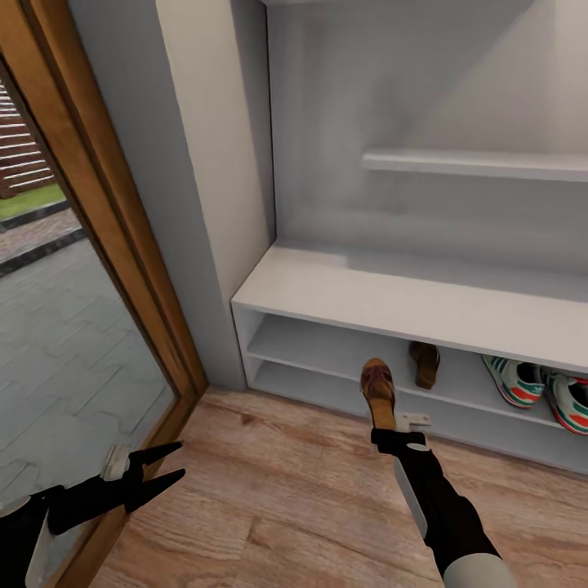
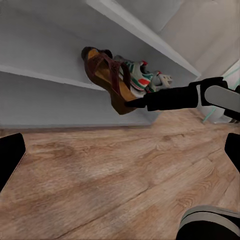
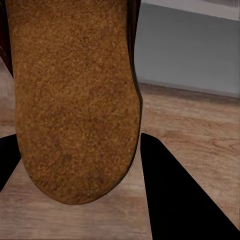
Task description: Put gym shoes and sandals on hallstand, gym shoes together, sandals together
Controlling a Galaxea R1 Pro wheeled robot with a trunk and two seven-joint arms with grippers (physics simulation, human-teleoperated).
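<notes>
My right gripper (image 1: 390, 426) is clenched on the heel end of one brown sandal (image 1: 378, 389), and holds it in the air in front of the shoe rack (image 1: 392, 300). The sandal points toe-first toward the low shelf, level with its front edge, clear of the floor (image 1: 269, 490). In the right wrist view the sandal's tan sole (image 3: 75, 95) lies between my two black fingers (image 3: 175, 195), with plank flooring and the rack's pale base behind it. In the left wrist view the same sandal (image 2: 107, 77) hangs tilted at the end of my right arm, upper band visible.

My left gripper (image 1: 163, 467) hovers low at the left, near the wooden door frame (image 1: 106, 204); its fingers stand apart and nothing is between them.

The second sandal (image 1: 425, 363) already sits on the low shelf under the rack's wide top, just beyond the held one. The two gym shoes (image 1: 539, 388) lie side by side on the same shelf, further right, near the second sandal but apart from it. An upper shelf (image 1: 474, 163) runs along the back wall above.
</notes>
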